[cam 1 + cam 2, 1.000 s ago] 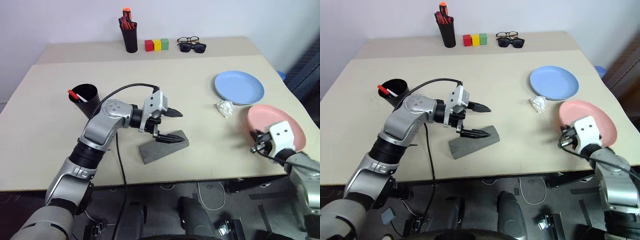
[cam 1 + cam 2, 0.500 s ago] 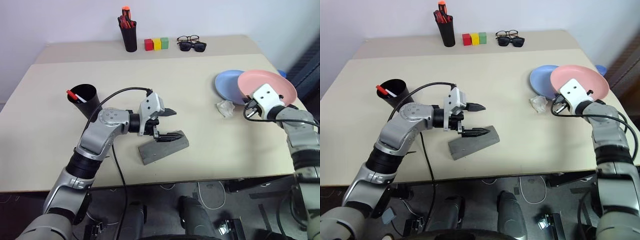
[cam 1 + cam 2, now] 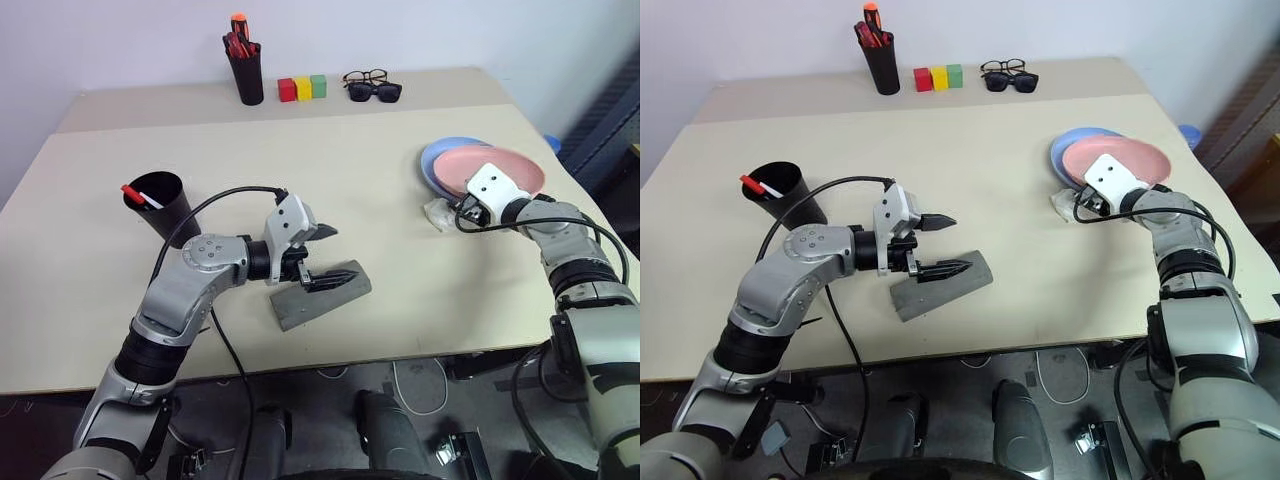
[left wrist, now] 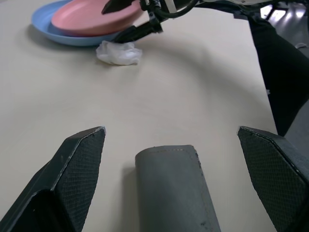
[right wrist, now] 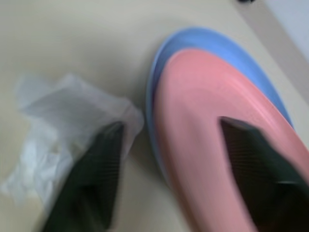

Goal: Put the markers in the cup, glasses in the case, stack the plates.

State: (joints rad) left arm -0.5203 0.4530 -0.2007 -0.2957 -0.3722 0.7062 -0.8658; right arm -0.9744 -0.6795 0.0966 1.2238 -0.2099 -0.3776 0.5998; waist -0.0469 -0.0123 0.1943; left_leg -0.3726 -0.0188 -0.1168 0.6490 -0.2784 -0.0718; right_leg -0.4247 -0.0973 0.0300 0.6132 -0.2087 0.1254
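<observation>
two markers [image 3: 142,197], a red one and a white one, are seen standing in the black cup [image 3: 164,207], which is set on the desk [image 3: 380,200] well to the left of the left tool [image 3: 330,253]. the left tool is held with its fingers spread wide and nothing between them; one finger is poised above the grey case [image 3: 321,296] and the other is seen close over its top, though contact cannot be told. the case is laid closed on the desk just beneath this tool, and the glasses cannot be made out in it. farther back on the desk, a black pen holder [image 3: 244,75], three coloured blocks [image 3: 302,88] and two pairs of spectacles [image 3: 371,86] are lined up. to the right, the pink plate [image 3: 1118,160] is found stacked on the blue plate [image 3: 1068,150]. the right tool [image 5: 169,164] is seen parted, one finger over the pink plate and the other beside the plates' rim, over a crumpled white wrapper [image 3: 441,213] left just beside the plates.
</observation>
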